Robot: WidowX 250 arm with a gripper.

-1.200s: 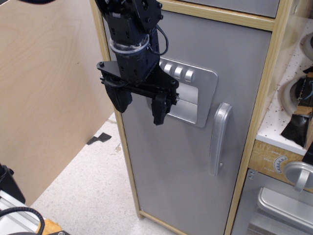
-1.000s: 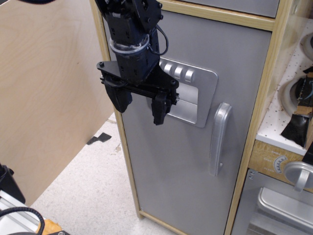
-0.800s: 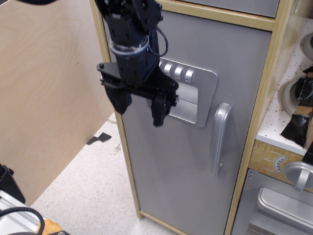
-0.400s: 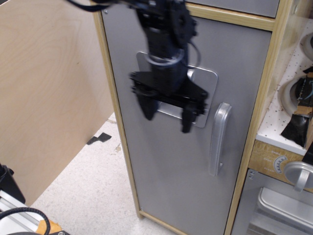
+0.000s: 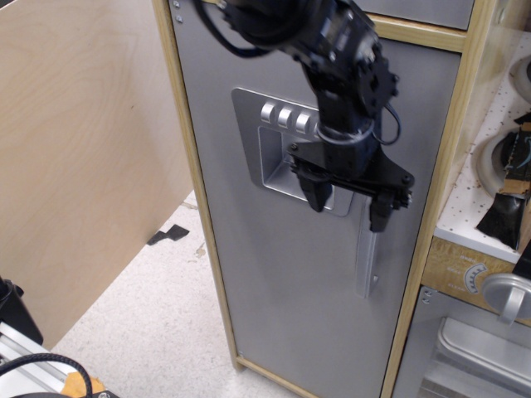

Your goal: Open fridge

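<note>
The gripper point(image 5: 347, 206), jaws spread wide, hangs before the fridge point(image 5: 274, 274) door, whose vertical handle point(image 5: 366, 264) runs downward just behind its right-hand fingertip.

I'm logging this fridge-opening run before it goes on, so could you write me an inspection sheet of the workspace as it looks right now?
Surface: pale speckled floor, a dark scrap lying on it.
Job's things: fridge door shut; silver handle partly hidden by the gripper; dispenser panel with round buttons.
Clutter: dark items on the white dotted shelf at right.
Grippers: gripper in front of the handle, jaws open, nothing held; contact cannot be told.
Cables: black cable at bottom left; loop on the arm's wrist.
Surroundings: plywood panel at left; silver oven door at lower right.
</note>
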